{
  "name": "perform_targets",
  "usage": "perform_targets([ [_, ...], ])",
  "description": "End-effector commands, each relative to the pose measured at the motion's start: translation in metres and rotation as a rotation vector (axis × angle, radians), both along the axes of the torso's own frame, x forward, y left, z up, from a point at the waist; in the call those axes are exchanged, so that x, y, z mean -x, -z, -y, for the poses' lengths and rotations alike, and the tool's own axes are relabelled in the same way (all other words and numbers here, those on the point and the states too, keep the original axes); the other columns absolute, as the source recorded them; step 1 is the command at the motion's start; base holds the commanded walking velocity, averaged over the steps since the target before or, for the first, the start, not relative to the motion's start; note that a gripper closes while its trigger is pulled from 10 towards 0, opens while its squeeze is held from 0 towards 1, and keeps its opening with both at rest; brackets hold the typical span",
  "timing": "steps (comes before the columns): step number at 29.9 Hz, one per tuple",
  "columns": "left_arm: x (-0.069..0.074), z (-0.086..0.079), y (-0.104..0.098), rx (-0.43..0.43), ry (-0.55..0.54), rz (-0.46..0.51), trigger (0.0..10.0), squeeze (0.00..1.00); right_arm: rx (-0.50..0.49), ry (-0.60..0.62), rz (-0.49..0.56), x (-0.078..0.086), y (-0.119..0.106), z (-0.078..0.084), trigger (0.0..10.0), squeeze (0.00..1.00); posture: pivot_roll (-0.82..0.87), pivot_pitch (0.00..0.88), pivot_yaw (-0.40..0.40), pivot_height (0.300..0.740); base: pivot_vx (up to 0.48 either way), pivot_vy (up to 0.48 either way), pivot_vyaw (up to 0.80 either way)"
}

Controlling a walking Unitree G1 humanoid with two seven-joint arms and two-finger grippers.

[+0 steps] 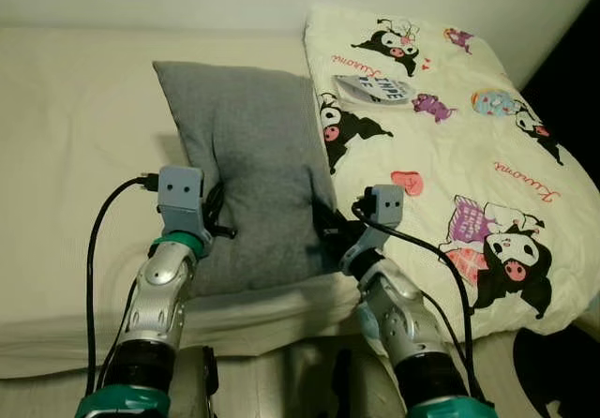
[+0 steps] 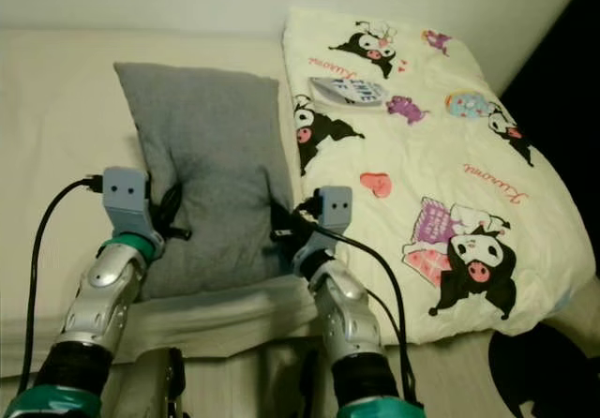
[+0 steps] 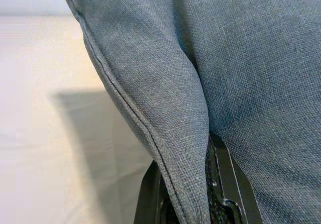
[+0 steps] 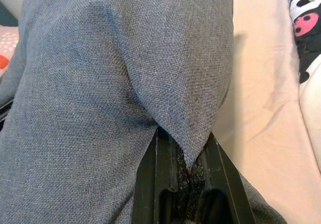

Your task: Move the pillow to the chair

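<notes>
Grey pillow held above bed — near its front edge, beside the cartoon-print blanket.
Left pincer and right pincer each clench a pillow side — fabric pinched between fingers.

pillow | grey woven fabric, rectangular | held above cream bed | both lower side edges creased inward

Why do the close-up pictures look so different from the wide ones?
Eye views: dim and yellowish, dark lower right corner, pillow sharp. Left wrist view: brighter, weave crisp, a soft pillow shadow on the bed. Right wrist view: fabric sharp, fingers dark.
</notes>
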State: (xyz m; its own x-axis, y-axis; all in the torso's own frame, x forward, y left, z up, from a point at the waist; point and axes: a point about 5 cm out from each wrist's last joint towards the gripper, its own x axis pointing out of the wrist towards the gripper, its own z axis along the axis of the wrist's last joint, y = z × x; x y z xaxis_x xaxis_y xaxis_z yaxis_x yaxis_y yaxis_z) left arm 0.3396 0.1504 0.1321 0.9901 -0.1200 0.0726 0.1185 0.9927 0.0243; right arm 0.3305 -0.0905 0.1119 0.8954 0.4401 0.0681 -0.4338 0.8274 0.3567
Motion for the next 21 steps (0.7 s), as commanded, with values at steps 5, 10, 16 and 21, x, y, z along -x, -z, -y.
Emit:
perform_targets([
  [5,0.006,0.013,-0.006,-0.045,0.049,0.052,10.0,0.00,0.020,0.056,0.066,-0.002,-0.009,0.000,10.0,0.00,0.11,0.000,-0.028,0.595,0.000,0.000,0.00],
  [10,0.010,0.018,-0.006,-0.077,0.063,0.043,10.0,0.00,0.045,0.065,0.092,-0.001,-0.010,0.001,10.0,0.00,0.11,0.000,-0.035,0.600,0.000,0.000,0.00],
  [16,0.014,0.023,-0.007,-0.087,0.059,0.041,10.0,0.00,0.068,0.064,0.105,0.000,-0.011,0.002,10.0,0.00,0.10,0.000,-0.038,0.615,0.000,0.000,0.00],
  [21,0.016,0.022,-0.009,-0.086,0.041,0.036,10.0,0.00,0.076,0.070,0.100,0.002,-0.012,0.004,10.0,0.00,0.10,0.000,-0.037,0.630,0.000,0.000,0.00],
])
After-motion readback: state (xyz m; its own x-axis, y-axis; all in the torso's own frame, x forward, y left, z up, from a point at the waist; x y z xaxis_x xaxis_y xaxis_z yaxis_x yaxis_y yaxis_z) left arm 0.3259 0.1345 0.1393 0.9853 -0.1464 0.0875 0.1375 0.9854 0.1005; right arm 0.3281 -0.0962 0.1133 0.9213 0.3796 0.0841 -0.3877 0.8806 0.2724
